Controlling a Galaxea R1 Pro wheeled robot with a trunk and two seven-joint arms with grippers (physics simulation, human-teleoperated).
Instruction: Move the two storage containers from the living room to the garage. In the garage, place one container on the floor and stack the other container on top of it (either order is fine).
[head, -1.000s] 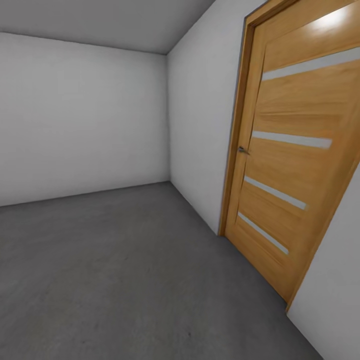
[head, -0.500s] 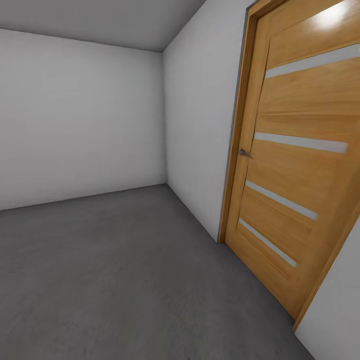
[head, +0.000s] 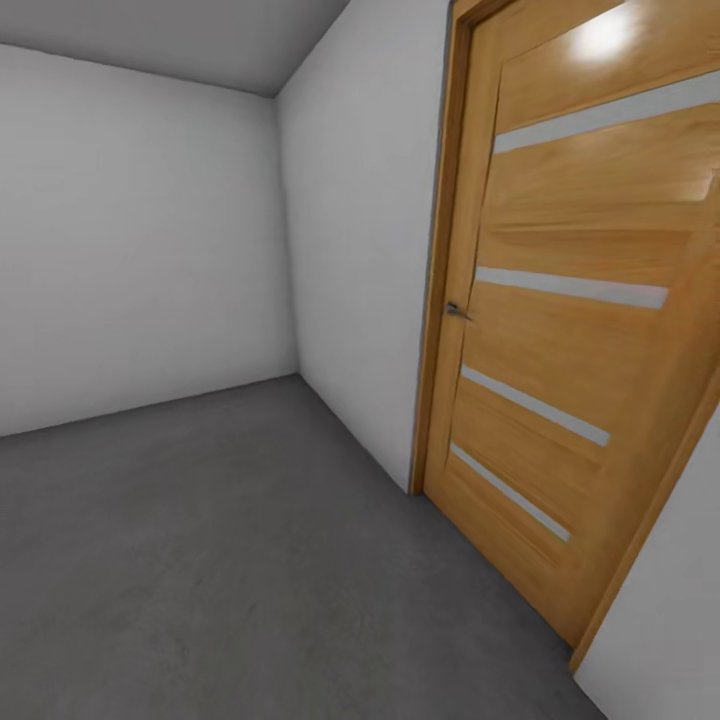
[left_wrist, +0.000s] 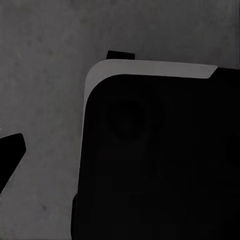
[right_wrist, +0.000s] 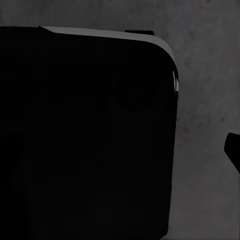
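Observation:
The two storage containers are out of view, and so is the living room. I am in the garage, facing a corner of white-grey walls (head: 140, 240) over the dark grey concrete floor (head: 250, 570). In the left wrist view a black fingertip (left_wrist: 10, 155) juts in at the frame's edge above the floor (left_wrist: 45, 75), beside a large black rounded body of the robot (left_wrist: 160, 160). The right wrist view has a like black fingertip (right_wrist: 233, 150) at its edge and the same kind of black body (right_wrist: 85, 135). Nothing sits at either fingertip. I cannot tell how the jaws stand.
A wooden door (head: 580, 330) with pale horizontal stripes and a small metal handle (head: 457, 311) stands shut in the right-hand wall (head: 360, 250). Bare floor stretches ahead and to the left as far as the back wall.
The whole head view has shifted: the wall corner and door frame now sit further left and the door looks closer, so the camera has turned right. No object has moved.

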